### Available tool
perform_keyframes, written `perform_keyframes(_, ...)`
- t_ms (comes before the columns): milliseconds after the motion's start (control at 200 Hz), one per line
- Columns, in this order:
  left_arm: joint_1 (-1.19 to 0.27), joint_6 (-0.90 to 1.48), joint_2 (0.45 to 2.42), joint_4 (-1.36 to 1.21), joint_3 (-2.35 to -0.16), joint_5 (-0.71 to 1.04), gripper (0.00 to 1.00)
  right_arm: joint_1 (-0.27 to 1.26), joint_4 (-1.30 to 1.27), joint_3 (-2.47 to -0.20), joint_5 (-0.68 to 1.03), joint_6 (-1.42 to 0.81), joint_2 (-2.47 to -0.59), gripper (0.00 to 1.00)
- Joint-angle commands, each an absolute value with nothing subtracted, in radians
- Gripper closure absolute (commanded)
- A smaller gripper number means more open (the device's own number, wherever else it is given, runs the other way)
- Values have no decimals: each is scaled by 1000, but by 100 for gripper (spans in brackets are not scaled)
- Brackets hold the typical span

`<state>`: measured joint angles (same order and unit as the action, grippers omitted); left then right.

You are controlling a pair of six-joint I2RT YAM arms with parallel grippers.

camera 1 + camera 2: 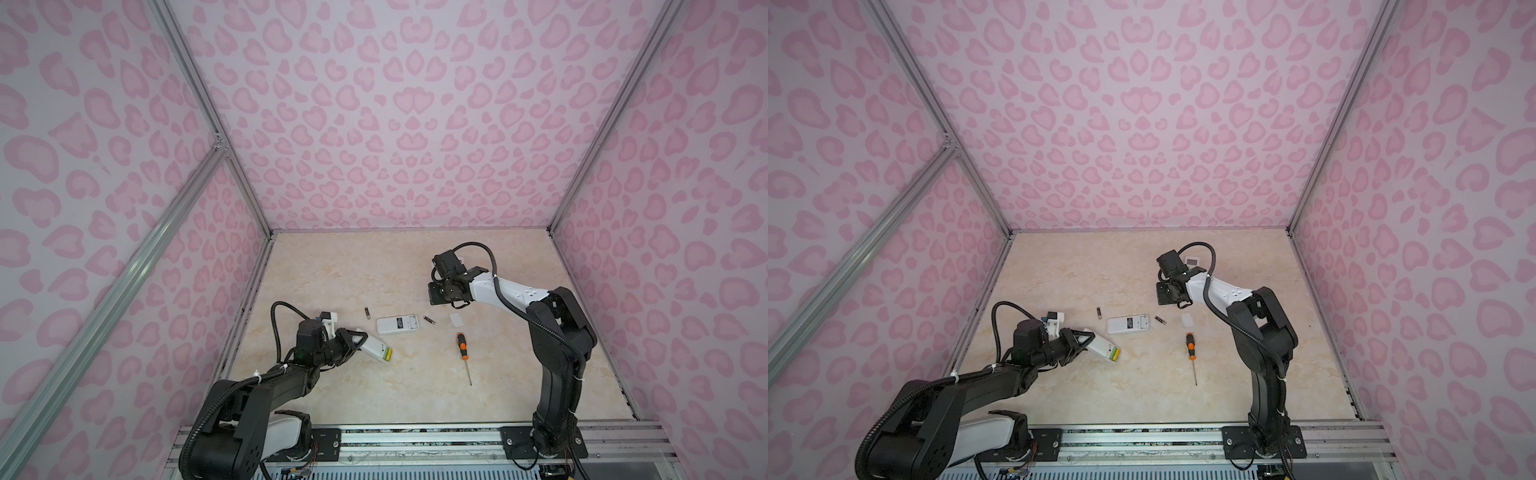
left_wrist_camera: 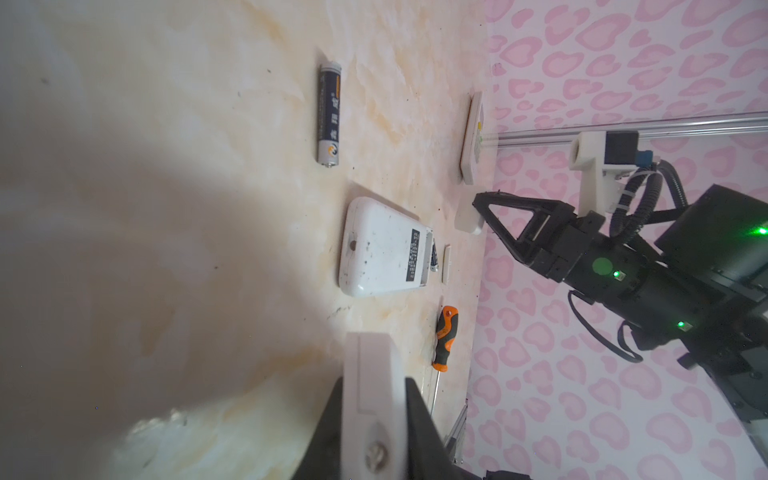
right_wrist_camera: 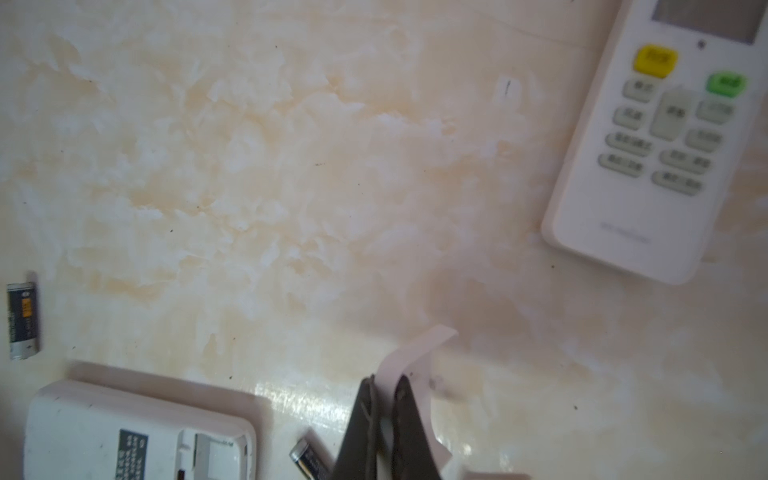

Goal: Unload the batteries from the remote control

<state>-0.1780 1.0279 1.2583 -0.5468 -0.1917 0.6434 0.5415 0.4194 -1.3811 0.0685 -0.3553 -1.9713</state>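
Observation:
My left gripper (image 1: 360, 337) is shut on one end of a white remote (image 1: 374, 348), seen pinched between its fingers in the left wrist view (image 2: 374, 386). A yellow and a green battery (image 1: 387, 354) sit in that remote's open far end. A second white remote (image 1: 397, 324) lies face down mid-table with its compartment open. One black battery (image 1: 367, 312) lies to its left and another (image 1: 429, 320) to its right. My right gripper (image 3: 386, 380) hangs above the table behind them, shut on a thin white cover (image 3: 415, 361).
An orange-and-black screwdriver (image 1: 462, 347) lies right of centre. Another white cover (image 1: 456, 319) rests by the right-hand battery. A third remote (image 3: 648, 153) lies face up at the back, under my right arm. Pink-patterned walls close in three sides of the table.

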Motion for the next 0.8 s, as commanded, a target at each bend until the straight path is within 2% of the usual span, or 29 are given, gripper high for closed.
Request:
perform_keyframes(0, -179, 1007, 1258, -524, -193, 634, 94, 546, 465, -1429, 43, -322, -2027, 95)
perform_keyframes(210, -179, 982, 1290, -499, -202, 654, 90, 563, 488, -1475, 30, -316, -2080, 91)
perform_keyframes(465, -178, 956, 1321, -460, -237, 651, 73, 578, 496, -1506, 25, -325, -2084, 71)
perform_keyframes(570, -177, 926, 1304, -399, -257, 624, 65, 581, 507, -1515, 16, -325, -2067, 65)
perform_keyframes(585, -178, 921, 1299, -387, -260, 619, 60, 581, 508, -1514, 14, -325, -2065, 65)
perform_keyframes(655, -178, 886, 1274, -316, -279, 587, 53, 584, 508, -1504, 8, -325, -2045, 63)
perform_keyframes(795, -178, 799, 1207, -94, -330, 495, 30, 593, 476, -1438, 20, -335, -1990, 62)
